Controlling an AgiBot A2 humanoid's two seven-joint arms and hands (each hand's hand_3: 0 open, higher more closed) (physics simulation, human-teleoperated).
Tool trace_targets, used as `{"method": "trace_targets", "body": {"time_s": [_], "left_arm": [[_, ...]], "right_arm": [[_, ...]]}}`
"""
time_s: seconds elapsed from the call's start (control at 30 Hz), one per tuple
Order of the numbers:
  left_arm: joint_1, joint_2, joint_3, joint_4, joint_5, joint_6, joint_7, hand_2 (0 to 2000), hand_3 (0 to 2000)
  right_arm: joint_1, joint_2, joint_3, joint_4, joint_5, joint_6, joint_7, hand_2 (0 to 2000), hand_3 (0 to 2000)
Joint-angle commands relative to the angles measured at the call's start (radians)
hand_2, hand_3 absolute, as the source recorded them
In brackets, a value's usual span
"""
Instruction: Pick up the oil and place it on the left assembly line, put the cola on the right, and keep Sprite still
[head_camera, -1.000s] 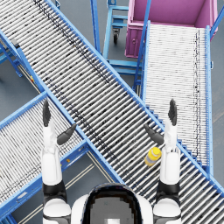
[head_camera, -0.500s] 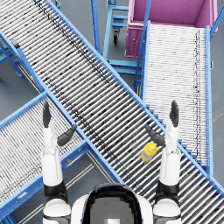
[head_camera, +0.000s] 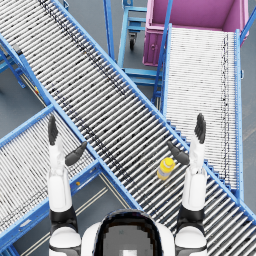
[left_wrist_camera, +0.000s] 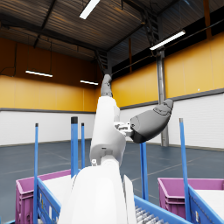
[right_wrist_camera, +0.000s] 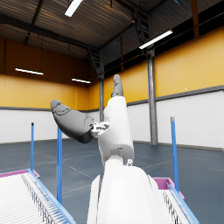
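A small yellow bottle with a yellow cap (head_camera: 165, 168), the oil, lies on the rollers of the diagonal conveyor (head_camera: 100, 100), just left of my right forearm. My right hand (head_camera: 192, 145) is raised above it with fingers straight and thumb spread, holding nothing. My left hand (head_camera: 61, 145) is raised the same way over the left roller line (head_camera: 20, 165), also empty. In the wrist views the left hand (left_wrist_camera: 131, 116) and the right hand (right_wrist_camera: 94, 116) point up at the hall's ceiling. No cola or Sprite is in view.
A second roller line (head_camera: 200, 85) runs up the right side to a pink bin (head_camera: 195, 20). Blue frame rails (head_camera: 112, 27) and posts edge every conveyor. Grey floor shows between the lines. Pink bins (left_wrist_camera: 26, 197) appear in the left wrist view.
The yellow bottle has travelled slightly up the diagonal conveyor away from me, from beside my right forearm toward my right hand. Both arms have stayed still.
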Motion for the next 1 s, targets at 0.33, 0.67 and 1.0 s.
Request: {"method": "trace_targets", "body": {"time_s": [0.33, 0.67, 1.0], "left_arm": [[-0.006, 0.006, -0.004, -0.011, 0.0, 0.0, 0.0, 0, 0], [-0.024, 0.014, -0.002, -0.031, 0.0, 0.0, 0.0, 0, 0], [-0.031, 0.022, 0.005, -0.023, 0.0, 0.0, 0.0, 0, 0]], "right_arm": [[-0.025, -0.009, -0.01, 0.02, 0.0, 0.0, 0.0, 0, 0], [-0.119, -0.023, 0.02, 0.06, 0.0, 0.0, 0.0, 0, 0], [-0.293, -0.014, 0.122, 0.012, 0.0, 0.0, 0.0, 0, 0]]}}
